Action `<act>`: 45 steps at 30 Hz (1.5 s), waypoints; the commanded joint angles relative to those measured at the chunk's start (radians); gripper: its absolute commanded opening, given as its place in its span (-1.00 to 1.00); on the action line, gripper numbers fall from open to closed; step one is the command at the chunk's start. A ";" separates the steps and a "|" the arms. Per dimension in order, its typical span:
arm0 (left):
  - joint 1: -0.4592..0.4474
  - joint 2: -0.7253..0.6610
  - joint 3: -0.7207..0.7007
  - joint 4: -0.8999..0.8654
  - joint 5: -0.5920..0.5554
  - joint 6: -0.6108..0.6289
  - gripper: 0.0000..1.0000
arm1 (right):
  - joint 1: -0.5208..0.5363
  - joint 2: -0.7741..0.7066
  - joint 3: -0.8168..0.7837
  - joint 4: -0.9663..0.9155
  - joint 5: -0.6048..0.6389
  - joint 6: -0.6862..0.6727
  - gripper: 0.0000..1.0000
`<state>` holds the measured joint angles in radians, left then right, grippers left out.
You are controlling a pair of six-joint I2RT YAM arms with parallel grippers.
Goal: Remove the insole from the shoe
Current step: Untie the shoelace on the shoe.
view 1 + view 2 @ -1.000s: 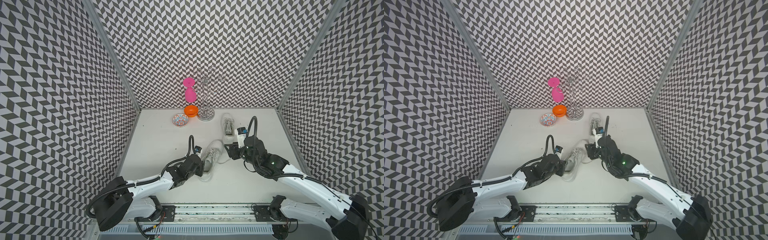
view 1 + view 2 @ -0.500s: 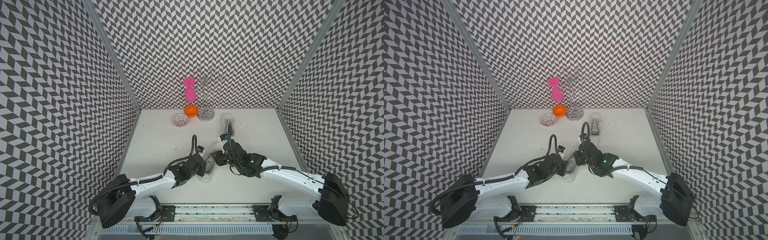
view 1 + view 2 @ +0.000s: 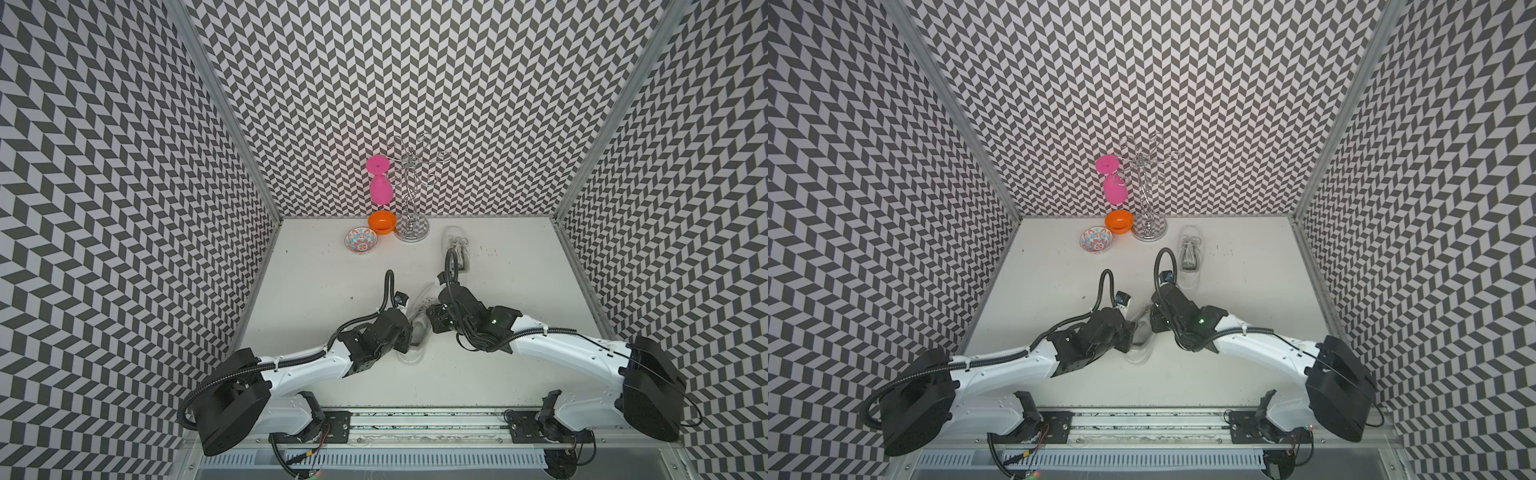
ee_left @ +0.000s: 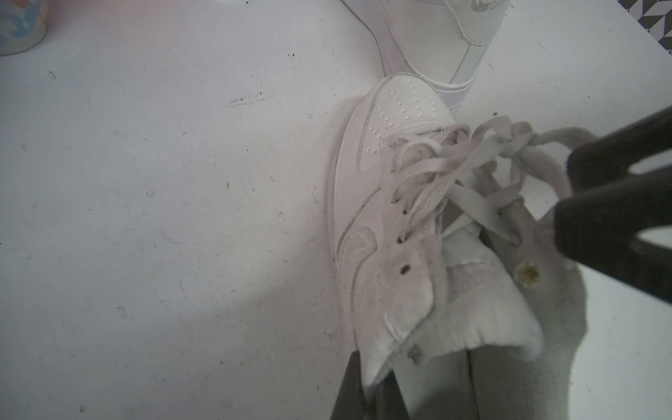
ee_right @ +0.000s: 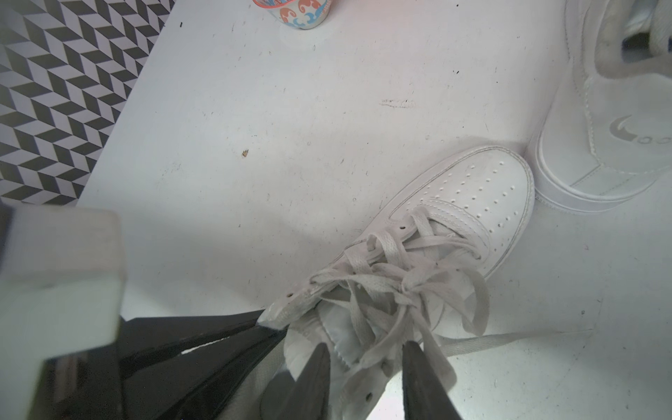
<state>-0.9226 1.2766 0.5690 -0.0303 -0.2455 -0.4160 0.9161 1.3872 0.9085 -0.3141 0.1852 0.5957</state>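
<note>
A white lace-up shoe (image 3: 417, 332) (image 3: 1144, 332) lies mid-table between both arms, toe toward the back wall. My left gripper (image 4: 369, 385) (image 3: 409, 332) is shut on the shoe's collar edge (image 4: 378, 349) on its left side. My right gripper (image 5: 365, 349) (image 3: 432, 328) stands open over the tongue area. Both of its fingers (image 5: 316, 367) are above the shoe's right side, with nothing between them yet. The insole is hidden inside the shoe.
A second white shoe (image 3: 457, 249) (image 5: 600, 145) stands just beyond the first shoe's toe. At the back are a patterned bowl (image 3: 360, 241), an orange bowl (image 3: 381, 222), a pink glass (image 3: 380, 187) and a metal stand (image 3: 411, 199). Patterned walls enclose the table.
My right arm swung left from beside the far shoe over the near shoe, and its jaws narrowed. The left gripper kept its hold on the collar.
</note>
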 commanded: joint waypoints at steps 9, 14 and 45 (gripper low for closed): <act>-0.002 0.036 -0.022 -0.063 -0.055 0.002 -1.00 | 0.007 0.058 0.046 0.018 0.060 0.014 -0.31; -0.005 0.037 -0.024 -0.059 -0.055 0.002 -1.00 | 0.007 0.078 0.051 0.021 0.080 0.009 -0.36; -0.015 0.059 -0.021 -0.078 -0.112 -0.029 -1.00 | 0.012 -0.027 0.025 -0.035 0.155 -0.026 -0.98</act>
<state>-0.9443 1.2884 0.5728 -0.0284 -0.2852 -0.4240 0.9207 1.4025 0.9386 -0.3454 0.3023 0.5697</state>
